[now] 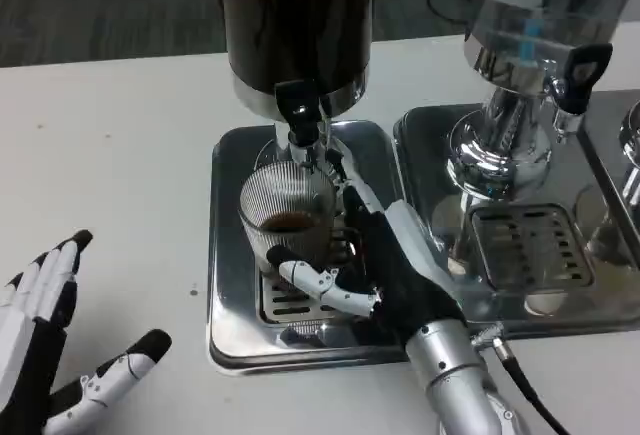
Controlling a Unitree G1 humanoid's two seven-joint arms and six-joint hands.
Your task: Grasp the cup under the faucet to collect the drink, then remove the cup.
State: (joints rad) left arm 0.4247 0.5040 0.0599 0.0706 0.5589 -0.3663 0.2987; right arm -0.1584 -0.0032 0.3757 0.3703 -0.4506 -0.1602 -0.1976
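Ideally the right hand [385, 265], fingers wrapped round the ribbed cup [288, 220], keeps it upright beneath the black faucet [300, 113] while filling, left hand [45, 370] resting spread.

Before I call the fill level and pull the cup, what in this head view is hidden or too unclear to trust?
- Far side of the ribbed cup: covered by the cup itself, so its finger contact is unseen.
- Faucet spout tip: any flow is too small to tell.
- Dark dispenser: top cut off by the upper edge.
- Left hand: cut off at the lower left corner.
- Drink depth: only a dark patch shows.
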